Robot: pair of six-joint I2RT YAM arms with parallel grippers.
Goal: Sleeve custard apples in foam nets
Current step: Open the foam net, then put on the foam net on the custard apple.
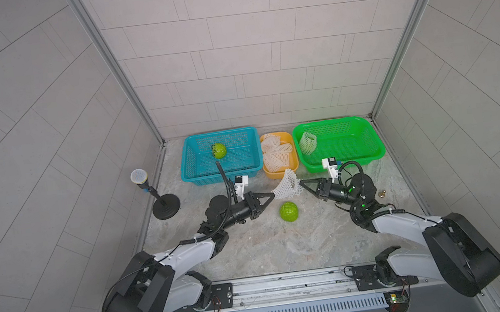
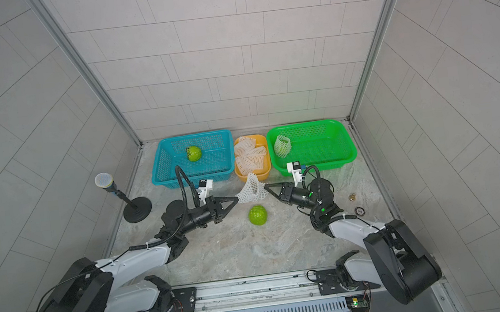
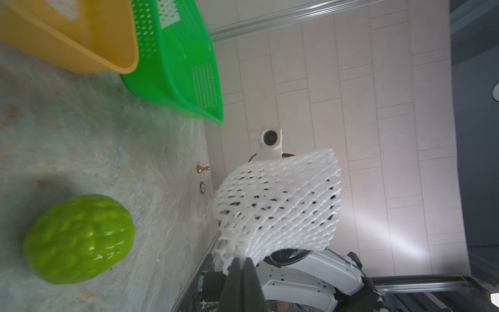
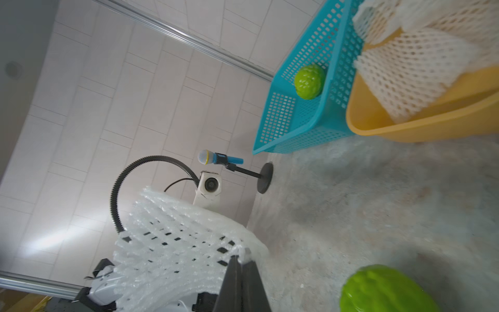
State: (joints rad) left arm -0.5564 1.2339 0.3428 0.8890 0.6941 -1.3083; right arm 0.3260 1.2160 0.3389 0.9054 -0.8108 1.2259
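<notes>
A white foam net point(image 1: 285, 186) point(image 2: 250, 191) hangs stretched above the table between both grippers. My left gripper point(image 1: 273, 195) point(image 3: 242, 260) is shut on one edge of it point(image 3: 278, 205); my right gripper point(image 1: 300, 183) point(image 4: 242, 258) is shut on the opposite edge point(image 4: 172, 243). A bare custard apple point(image 1: 289, 211) point(image 2: 257, 215) point(image 3: 78, 239) point(image 4: 386, 290) lies on the table just in front of the net. Another custard apple point(image 1: 219, 150) point(image 4: 309, 81) sits in the blue basket point(image 1: 192, 166). A netted custard apple point(image 1: 308, 142) stands in the green basket point(image 1: 354, 151).
A yellow tub point(image 1: 289, 171) between the baskets holds several spare foam nets point(image 1: 275, 152). A microphone on a black stand point(image 1: 157, 194) stands at the left. A small brass knob point(image 1: 382, 194) and a dark ring point(image 2: 359, 211) lie at the right.
</notes>
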